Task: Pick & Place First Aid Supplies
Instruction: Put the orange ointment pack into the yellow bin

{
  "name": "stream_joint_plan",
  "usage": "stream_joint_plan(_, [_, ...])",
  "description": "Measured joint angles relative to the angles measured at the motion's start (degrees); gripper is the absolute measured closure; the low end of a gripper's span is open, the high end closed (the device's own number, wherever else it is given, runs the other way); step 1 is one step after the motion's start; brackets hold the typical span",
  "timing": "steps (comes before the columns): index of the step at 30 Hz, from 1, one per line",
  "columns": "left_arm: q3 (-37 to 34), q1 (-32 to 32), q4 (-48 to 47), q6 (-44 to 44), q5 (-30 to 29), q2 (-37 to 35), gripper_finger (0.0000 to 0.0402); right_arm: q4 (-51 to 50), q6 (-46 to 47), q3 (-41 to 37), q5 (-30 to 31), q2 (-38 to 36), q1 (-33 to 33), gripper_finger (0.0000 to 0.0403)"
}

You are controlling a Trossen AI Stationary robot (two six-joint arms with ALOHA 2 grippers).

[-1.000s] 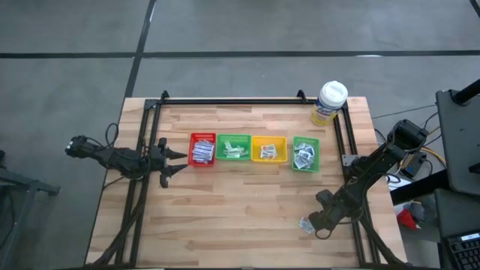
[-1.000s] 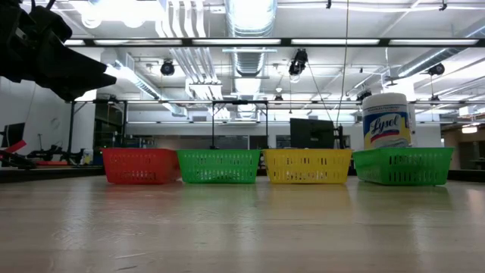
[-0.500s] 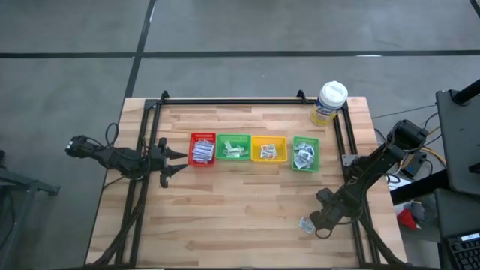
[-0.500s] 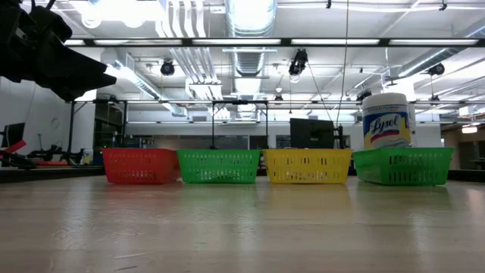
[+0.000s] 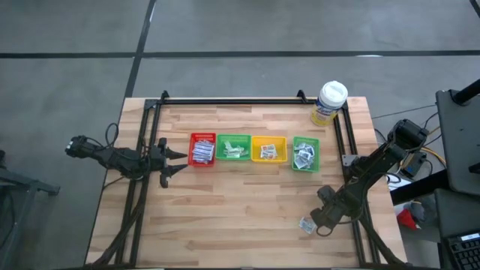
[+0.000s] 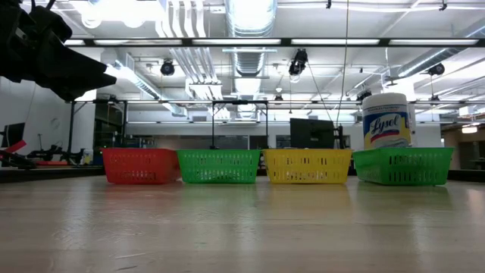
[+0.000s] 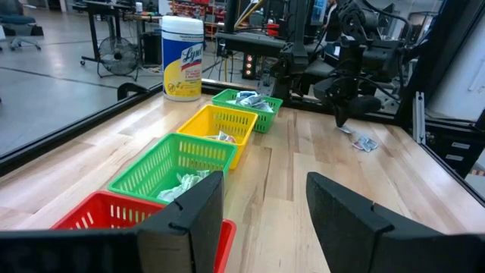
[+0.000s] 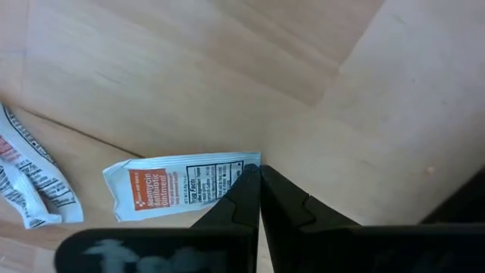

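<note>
Two small paper packets (image 5: 306,223) lie on the wood near the table's near right corner. One is a white sachet with an orange label (image 8: 182,184); the other is a crumpled printed packet (image 8: 30,178) beside it. My right gripper (image 8: 255,180) points down at the sachet's end, shut on it. More packets fill the red (image 5: 202,149), green (image 5: 234,148), yellow (image 5: 268,149) and second green tray (image 5: 305,154) in a row across the middle. My left gripper (image 7: 261,212) waits open at the table's left, just short of the red tray. My right gripper has the orange-labelled sachet by one short end, at its corner (image 8: 247,164), with the two fingertips closed together on the edge. The fingers come from above, pointing down. The sachet lies flat on the table, its other end away from the fingers.
A white-lidded tub with a yellow label (image 5: 330,103) stands at the far right corner. Black frame rails (image 5: 225,100) run along the table's far, left and right sides. Bare wood lies between the tray row and the near edge.
</note>
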Motion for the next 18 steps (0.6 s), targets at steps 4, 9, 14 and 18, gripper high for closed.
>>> stream_joint_plan(4, [-0.01, 0.01, -0.02, 0.0, -0.01, -0.01, 0.0213, -1.4, 0.0, -0.14, 0.47, -1.31, -0.02, 0.0395])
stream_joint_plan(9, [0.0, -0.01, -0.02, 0.0, -0.01, 0.0, 0.0213, -2.19, 0.0, -0.34, 3.55, -3.92, -0.07, 0.0395])
stream_joint_plan(14, [-0.01, 0.0, -0.01, 0.0, -0.01, 0.01, 0.0213, -1.78, 0.11, -0.26, 7.95, -7.03, -0.04, 0.0395])
stream_joint_plan(18, [-0.01, -0.01, -0.02, 0.0, -0.01, 0.01, 0.0213, -1.63, 0.02, -0.24, 8.11, -8.12, -0.04, 0.0395])
